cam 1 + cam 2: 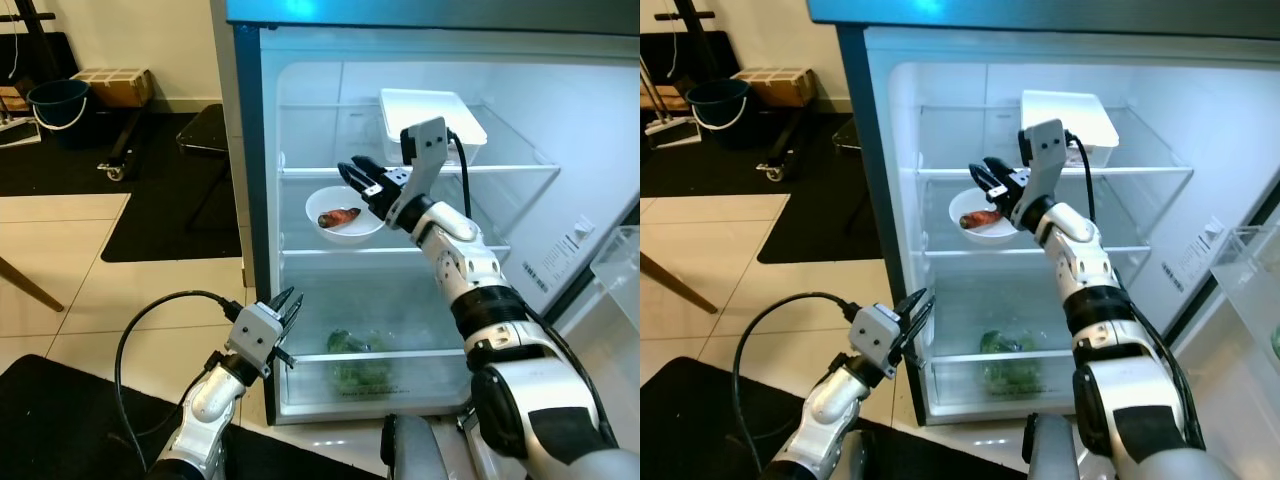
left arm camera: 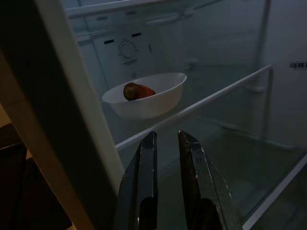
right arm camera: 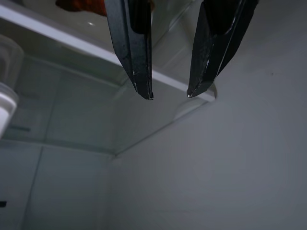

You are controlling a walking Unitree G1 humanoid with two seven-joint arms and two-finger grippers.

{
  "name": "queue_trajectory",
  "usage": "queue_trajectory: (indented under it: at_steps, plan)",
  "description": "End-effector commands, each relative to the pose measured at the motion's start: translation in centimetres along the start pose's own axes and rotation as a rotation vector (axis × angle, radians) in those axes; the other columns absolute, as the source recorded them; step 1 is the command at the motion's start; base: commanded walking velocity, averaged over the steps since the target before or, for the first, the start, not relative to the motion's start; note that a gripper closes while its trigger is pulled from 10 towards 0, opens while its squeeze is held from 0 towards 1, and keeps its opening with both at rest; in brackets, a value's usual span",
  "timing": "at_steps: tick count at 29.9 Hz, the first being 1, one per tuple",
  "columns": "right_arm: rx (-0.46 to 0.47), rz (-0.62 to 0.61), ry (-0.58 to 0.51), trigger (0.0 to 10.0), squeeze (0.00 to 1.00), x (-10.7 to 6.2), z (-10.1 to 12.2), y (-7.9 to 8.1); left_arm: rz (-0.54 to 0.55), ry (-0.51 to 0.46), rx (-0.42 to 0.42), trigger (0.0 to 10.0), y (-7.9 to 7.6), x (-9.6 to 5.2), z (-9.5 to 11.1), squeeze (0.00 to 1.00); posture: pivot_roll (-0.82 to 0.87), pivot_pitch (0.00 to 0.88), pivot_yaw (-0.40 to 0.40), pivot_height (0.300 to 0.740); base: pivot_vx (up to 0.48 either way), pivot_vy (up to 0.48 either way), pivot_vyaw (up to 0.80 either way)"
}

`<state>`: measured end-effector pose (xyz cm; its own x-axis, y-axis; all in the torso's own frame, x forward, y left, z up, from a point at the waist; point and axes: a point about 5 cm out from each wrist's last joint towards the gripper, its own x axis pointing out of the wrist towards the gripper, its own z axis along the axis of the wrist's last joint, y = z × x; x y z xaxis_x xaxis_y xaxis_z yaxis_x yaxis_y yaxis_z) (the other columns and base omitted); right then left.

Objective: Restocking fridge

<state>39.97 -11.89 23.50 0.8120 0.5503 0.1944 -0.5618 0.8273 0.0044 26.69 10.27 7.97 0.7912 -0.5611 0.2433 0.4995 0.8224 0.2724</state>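
Observation:
The fridge stands open in front of me. On its middle shelf sits a white bowl holding an orange-red piece of food. My right gripper hangs open just above the bowl's right rim, nothing between its fingers. Down low by the fridge's left edge, my left gripper is slightly open and empty, level with the lower compartment. In the left wrist view the bowl lies beyond its fingertips.
A white lidded container rests on the top shelf. Green vegetables lie in the bottom drawer. The open door with a clear bin is at the right. A dark bucket and cardboard box stand far left.

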Motion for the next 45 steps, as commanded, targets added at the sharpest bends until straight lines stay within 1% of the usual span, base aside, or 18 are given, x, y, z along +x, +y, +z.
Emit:
queue_trajectory:
  at_steps: [1,7,10,11,12,15,18,21,22,23,31,38,39,40,45]
  plan:
    - [-0.014,-0.061,0.03,10.0,0.0,0.2,-0.2,-0.5,0.018,-0.023,-0.031,10.0,-0.3,0.3,0.7,0.0,0.04,0.04,-0.076,0.431,0.0,0.0,0.0]
    - [-0.02,-0.153,0.07,10.0,0.0,0.5,-0.4,-1.2,0.063,-0.054,-0.046,10.0,0.1,0.1,2.0,0.0,0.06,0.071,-0.084,0.431,0.0,0.0,0.0]
    - [-0.01,-0.168,0.067,10.0,0.0,0.7,-0.2,-1.4,0.073,-0.06,-0.046,10.0,0.3,-0.1,2.4,0.0,0.06,0.09,-0.086,0.431,0.0,0.0,0.0]
    - [-0.028,-0.174,0.08,4.1,0.0,0.8,-0.2,-1.4,0.076,-0.066,-0.045,10.0,0.3,-0.1,2.8,0.0,0.07,0.102,-0.086,0.431,0.0,0.0,0.0]
    - [-0.029,-0.179,0.08,0.0,0.0,0.8,-0.2,-1.5,0.076,-0.07,-0.044,10.0,0.3,-0.1,2.9,0.0,0.07,0.105,-0.087,0.431,0.0,0.0,0.0]
    - [-0.03,-0.187,0.08,0.0,0.0,0.8,-0.1,-1.5,0.076,-0.077,-0.042,10.0,0.4,-0.1,3.4,0.0,0.08,0.119,-0.088,0.431,0.0,0.0,0.0]
    - [-0.023,-0.228,0.066,0.0,0.0,1.0,0.3,-1.9,0.08,-0.1,-0.036,10.0,0.8,0.1,4.6,0.0,0.09,0.14,-0.088,0.431,0.0,0.0,0.0]
    - [-0.025,-0.244,0.061,0.0,0.0,1.0,0.6,-2.0,0.081,-0.105,-0.034,10.0,0.9,0.1,5.0,0.0,0.09,0.146,-0.088,0.431,0.0,0.0,0.0]
    - [-0.025,-0.267,0.052,6.4,0.0,1.2,1.0,-2.2,0.084,-0.107,-0.034,10.0,1.0,0.1,5.5,0.0,0.1,0.153,-0.087,0.431,0.0,0.0,0.0]
    - [-0.025,-0.275,0.045,10.0,0.0,1.3,1.2,-2.3,0.085,-0.109,-0.034,10.0,1.1,0.1,5.8,0.0,0.1,0.157,-0.086,0.431,0.0,0.0,0.0]
    - [-0.025,-0.332,-0.005,10.0,0.0,1.6,2.9,-2.8,0.075,-0.131,-0.036,10.0,0.8,0.5,7.1,0.0,0.11,0.171,-0.085,0.431,0.0,0.0,0.0]
    - [-0.041,-0.378,-0.014,10.0,0.0,1.6,3.6,-3.2,0.078,-0.137,-0.04,10.0,0.9,0.7,7.9,0.0,0.1,0.173,-0.088,0.431,0.0,0.0,0.0]
    - [-0.051,-0.403,-0.005,10.0,0.0,1.5,3.6,-3.5,0.077,-0.139,-0.042,10.0,0.9,0.8,8.1,0.0,0.1,0.175,-0.086,0.431,0.0,0.0,0.0]
    - [-0.051,-0.403,-0.005,10.0,0.0,1.5,3.6,-3.5,0.077,-0.139,-0.042,10.0,0.9,0.8,8.1,0.0,0.1,0.175,-0.086,0.431,0.0,0.0,0.0]
    - [-0.075,-0.542,0.009,10.0,0.0,0.4,4.0,-5.3,0.064,-0.138,-0.053,10.0,0.5,0.8,8.4,0.0,0.1,0.173,-0.081,0.431,0.0,0.0,0.0]
